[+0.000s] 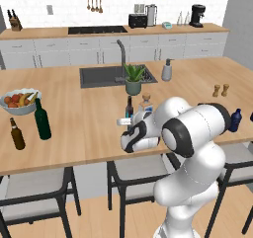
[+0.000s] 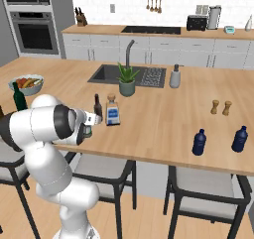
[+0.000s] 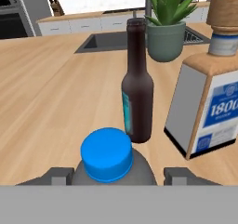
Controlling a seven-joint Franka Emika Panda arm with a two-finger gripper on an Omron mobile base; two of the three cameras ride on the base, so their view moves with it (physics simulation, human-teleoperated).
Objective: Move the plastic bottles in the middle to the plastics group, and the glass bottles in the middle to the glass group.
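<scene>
1. the gripper hangs low at the near edge of the island counter, its two finger tips standing apart on either side of the water bottle; whether they press its sides i cannot tell.
2. that water bottle shows a bright blue cap, and its clear body sits right between the tips.
3. just behind it stands the slim dark bottle, upright, with a bluish label.
4. beside that, the squat square bottle stands upright with a tan cork stopper and a white and blue label.
5. a potted aloe stands behind both, near the sink.
6. far along the counter on one side, a bowl holds fruit; the tall green bottle and the brown bottle stand near it.
7. at the other end, two dark blue bottles stand well apart from the middle, with two wooden shakers behind them.
</scene>
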